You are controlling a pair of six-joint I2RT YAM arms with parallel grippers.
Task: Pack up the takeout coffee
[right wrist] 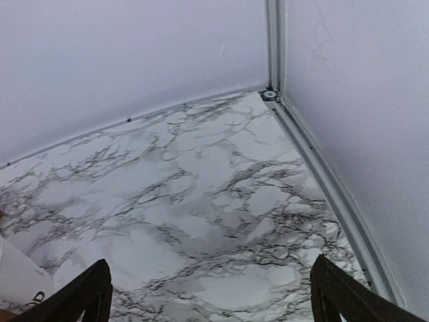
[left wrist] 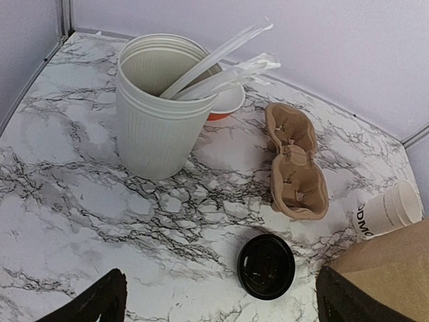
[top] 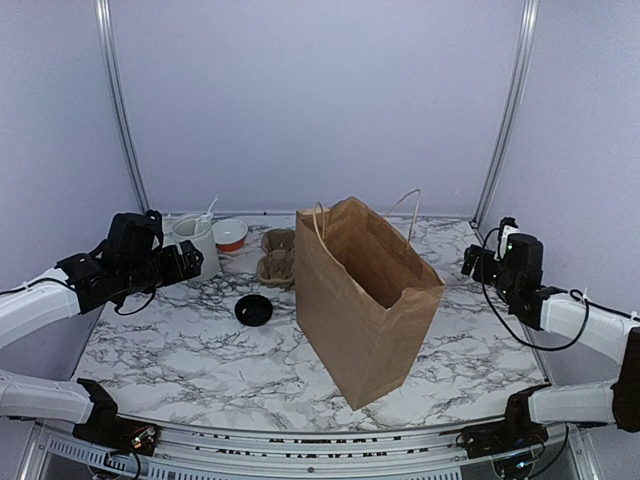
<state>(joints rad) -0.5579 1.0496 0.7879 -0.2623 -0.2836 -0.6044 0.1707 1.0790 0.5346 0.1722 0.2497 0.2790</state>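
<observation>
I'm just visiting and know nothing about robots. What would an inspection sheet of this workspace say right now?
Surface: white marble-patterned tabletop, no spills seen.
Job's things: open brown paper bag standing mid-table; lidded coffee cup: nothing seen.
Clutter: white ribbed tub holding wrapped plastic utensils, red-and-white bowl, brown pulp cup carrier, loose flat black lid, lidless white paper cup on its side.
Grippers: left gripper and right gripper open, empty.
Cables: black cables hang in loops on both sides.
Surroundings: pale lilac walls, metal frame posts.
</observation>
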